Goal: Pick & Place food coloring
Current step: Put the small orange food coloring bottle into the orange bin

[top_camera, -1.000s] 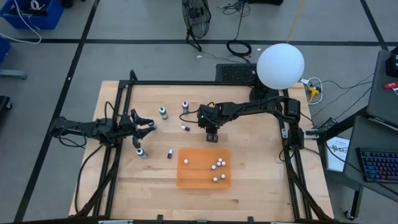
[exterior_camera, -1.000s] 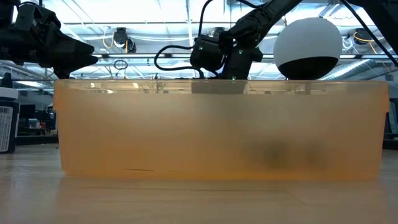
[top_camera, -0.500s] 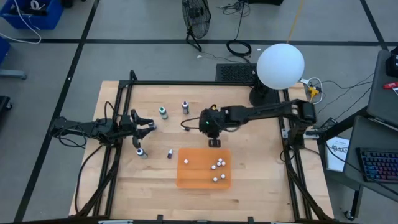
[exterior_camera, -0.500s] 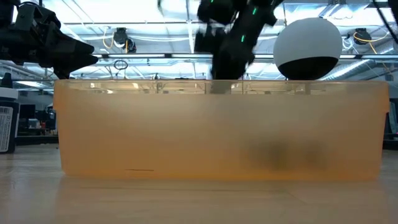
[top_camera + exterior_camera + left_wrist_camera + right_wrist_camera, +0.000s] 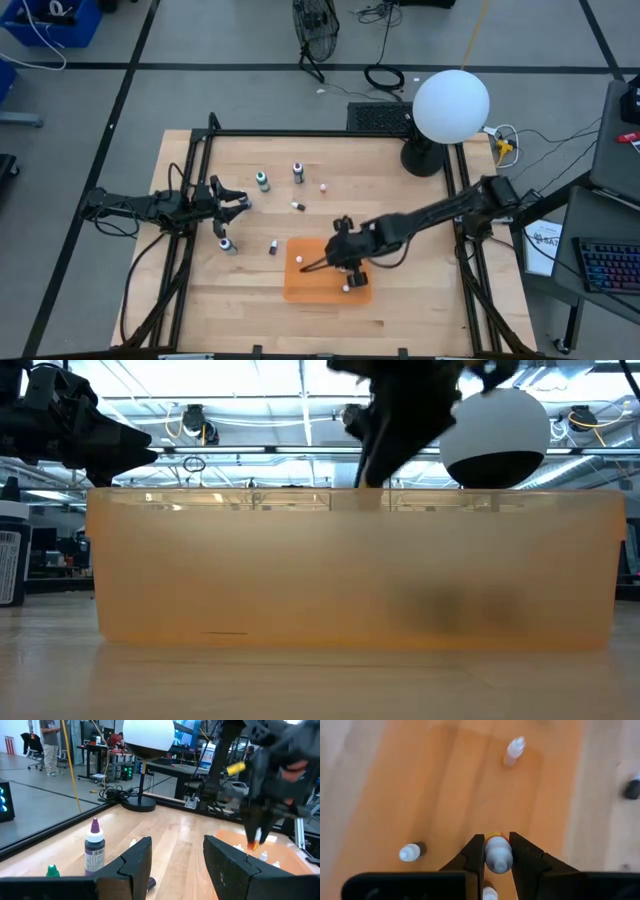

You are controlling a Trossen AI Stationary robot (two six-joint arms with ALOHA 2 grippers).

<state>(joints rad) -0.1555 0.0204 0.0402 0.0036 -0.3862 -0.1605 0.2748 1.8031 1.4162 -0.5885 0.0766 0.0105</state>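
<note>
— Where's the bottle? 
— Right gripper (image 5: 497,851) pinches an orange-banded dropper bottle (image 5: 497,854) above the orange bin (image 5: 300,288). 
— Next? 
— Lower, release, I'd say. Left gripper (image 5: 176,862) waits, fingers apart.

Wooden table (image 5: 400,300) carries an orange tray (image 5: 300,292) and scattered dropper bottles (image 5: 262,181).
</note>
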